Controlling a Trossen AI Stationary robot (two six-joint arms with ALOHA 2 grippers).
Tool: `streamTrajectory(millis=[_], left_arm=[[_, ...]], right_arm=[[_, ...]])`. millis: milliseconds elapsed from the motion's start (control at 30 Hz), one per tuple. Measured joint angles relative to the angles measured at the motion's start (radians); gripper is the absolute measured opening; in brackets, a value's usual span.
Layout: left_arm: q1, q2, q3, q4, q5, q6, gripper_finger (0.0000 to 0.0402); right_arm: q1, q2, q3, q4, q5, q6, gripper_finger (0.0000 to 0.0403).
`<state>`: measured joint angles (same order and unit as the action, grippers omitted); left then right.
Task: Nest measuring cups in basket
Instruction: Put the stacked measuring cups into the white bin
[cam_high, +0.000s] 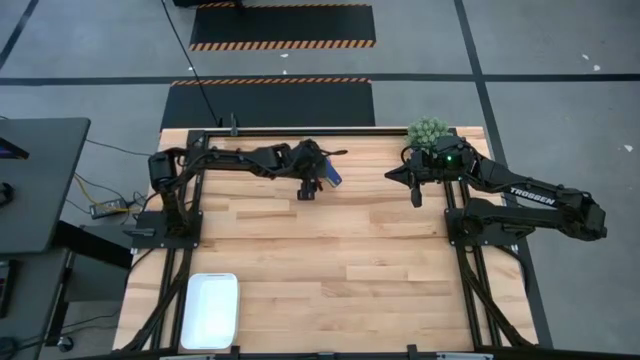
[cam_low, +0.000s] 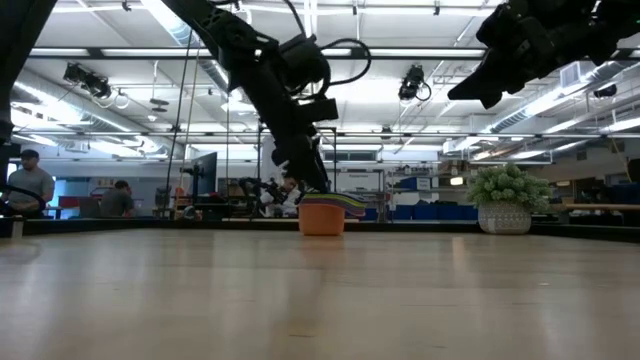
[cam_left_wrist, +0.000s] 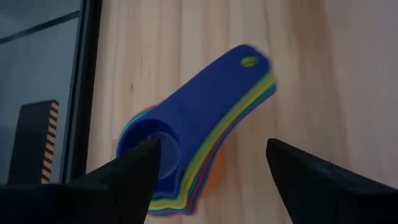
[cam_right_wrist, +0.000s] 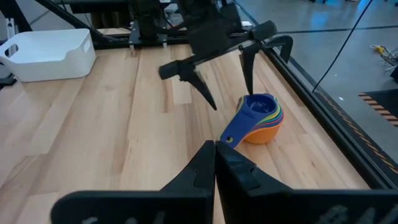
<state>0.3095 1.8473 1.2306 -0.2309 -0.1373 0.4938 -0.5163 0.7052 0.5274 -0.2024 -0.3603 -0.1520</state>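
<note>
With our left tool (cam_right_wrist: 225, 81) open above the stacked measuring cups (cam_right_wrist: 256, 124) at the far edge of the worktop (cam_high: 330, 260), we should lower it over the handles and close squarely, then carry them to the basket (cam_high: 209, 310) at the near left corner, while the right tool (cam_right_wrist: 214, 163) waits closed.

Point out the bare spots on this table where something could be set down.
Free: the wide wood between the arm bases, and the basket, which holds nothing. Crowded: the far edge, where the open left gripper hangs at the measuring cups, and the right gripper by the potted plant.
</note>
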Motion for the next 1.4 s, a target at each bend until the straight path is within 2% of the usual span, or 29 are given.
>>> streamTrajectory(millis=[167, 333, 567, 833, 1400], left_arm=[[-0.014, -0.003, 0.059, -0.112, -0.013, -0.012, 0.0312], [-0.008, -0.002, 0.064, -0.135, -0.029, -0.011, 0.0315], [0.008, 0.064, 0.064, -0.104, -0.047, -0.015, 0.0315], [0.009, 0.085, 0.064, -0.049, -0.118, -0.009, 0.0315], [0.007, 0.118, 0.062, 0.0, -0.124, -0.014, 0.0315]], right_arm=[[0.0, 0.0, 0.0, 0.0, 0.0, 0.0, 0.0018], [0.0, 0.0, 0.0, 0.0, 0.0, 0.0, 0.0018], [0.0, 0.0, 0.0, 0.0, 0.0, 0.0, 0.0018], [0.0, 0.0, 0.0, 0.0, 0.0, 0.0, 0.0018], [0.0, 0.0, 0.0, 0.006, 0.0, 0.0, 0.0018]])
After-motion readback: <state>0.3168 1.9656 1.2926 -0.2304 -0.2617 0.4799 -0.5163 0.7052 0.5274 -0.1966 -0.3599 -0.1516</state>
